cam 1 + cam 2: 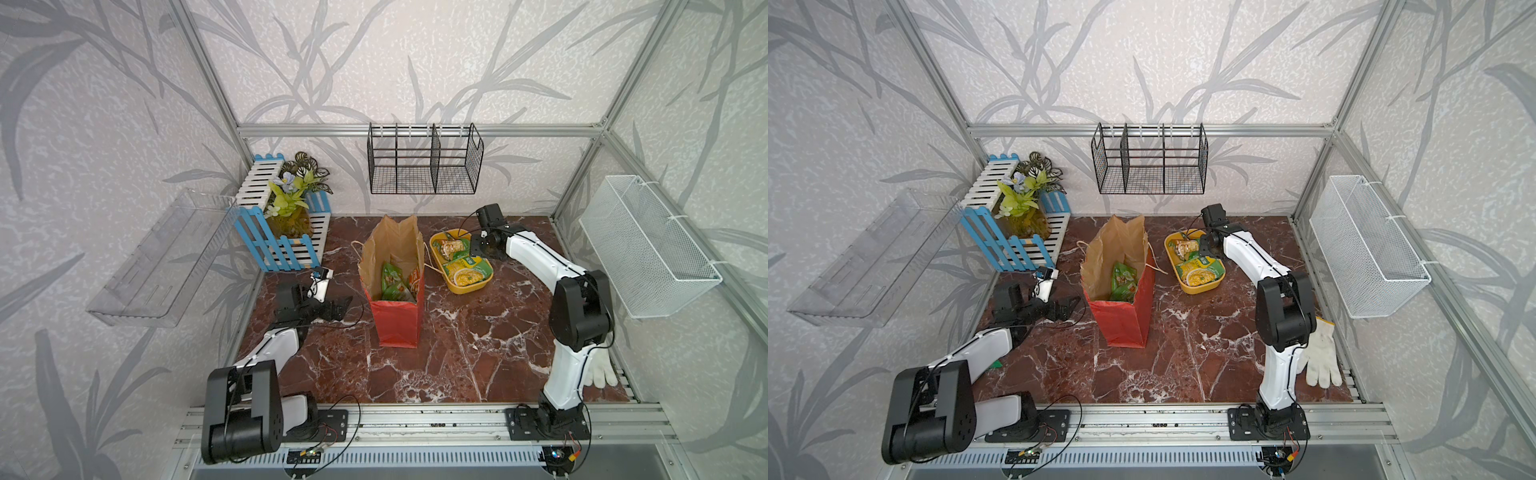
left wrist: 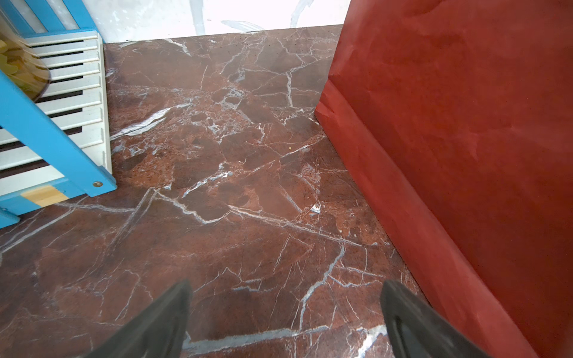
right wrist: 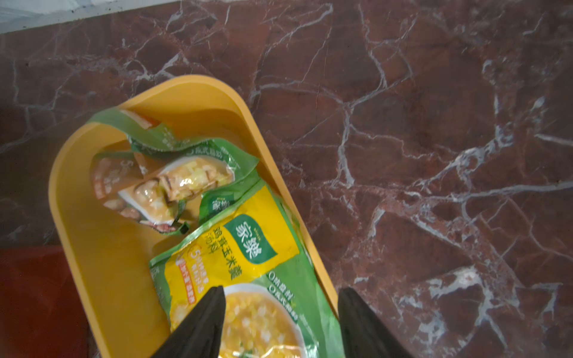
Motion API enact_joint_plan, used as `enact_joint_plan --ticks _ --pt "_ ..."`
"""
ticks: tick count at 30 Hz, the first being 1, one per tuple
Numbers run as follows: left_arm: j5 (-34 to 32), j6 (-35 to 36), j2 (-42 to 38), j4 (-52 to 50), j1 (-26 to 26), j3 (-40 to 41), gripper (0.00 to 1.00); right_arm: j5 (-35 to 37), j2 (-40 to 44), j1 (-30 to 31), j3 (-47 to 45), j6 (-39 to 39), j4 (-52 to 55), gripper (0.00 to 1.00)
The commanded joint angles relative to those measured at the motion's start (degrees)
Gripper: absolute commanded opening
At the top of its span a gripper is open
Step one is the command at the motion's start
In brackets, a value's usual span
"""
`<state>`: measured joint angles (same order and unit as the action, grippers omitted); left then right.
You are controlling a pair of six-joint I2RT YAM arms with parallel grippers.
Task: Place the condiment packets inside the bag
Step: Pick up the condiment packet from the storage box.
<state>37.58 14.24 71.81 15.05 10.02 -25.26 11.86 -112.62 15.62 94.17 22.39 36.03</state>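
Bag (image 1: 395, 320) stands upright at table centre, mouth open; condiment packets (image 1: 392, 282) visible inside it. Further packets (image 3: 235, 266) lie in yellow tray (image 1: 478, 286), just beside bag on R side, touching each other.

R gripper (image 3: 280, 313) hangs over tray; fingers (image 3: 204, 319) spread partway, straddling corn-print packet, nothing clamped. Tray rim sits near one fingertip.

L gripper (image 2: 285, 310) low over marble tabletop (image 2: 217, 186), fingers wide apart, empty. Bag's red wall is just beside one fingertip; contact can't be confirmed.

Surroundings:
- Blue/white fence planter w/ plant (image 1: 286, 224), back L corner, near L arm.
- Black wire rack (image 1: 424, 160) on rear wall.
- White mesh basket (image 1: 648, 245) on R wall.
- Clear shelf (image 1: 162, 257) on L wall.
- White glove (image 1: 1320, 353) beside R arm base.
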Motion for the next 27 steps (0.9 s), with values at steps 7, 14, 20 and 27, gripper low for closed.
enact_joint_plan --ticks 7,14,20,27 --pt "0.41 0.78 0.87 0.51 0.17 -0.11 1.00 6.58 -9.26 -0.76 10.89 -4.90 3.91 0.55" --pt "0.23 0.79 1.46 0.57 0.17 -0.32 0.99 4.47 -11.79 -1.13 14.08 -6.57 4.78 0.46" --pt "0.18 0.77 1.62 0.64 0.17 -0.45 0.99 2.13 -11.73 -1.12 13.57 -7.63 4.85 0.37" --pt "0.04 0.70 1.56 0.76 0.16 -0.50 0.99 2.03 -12.65 -1.11 13.45 -8.49 4.83 0.26"
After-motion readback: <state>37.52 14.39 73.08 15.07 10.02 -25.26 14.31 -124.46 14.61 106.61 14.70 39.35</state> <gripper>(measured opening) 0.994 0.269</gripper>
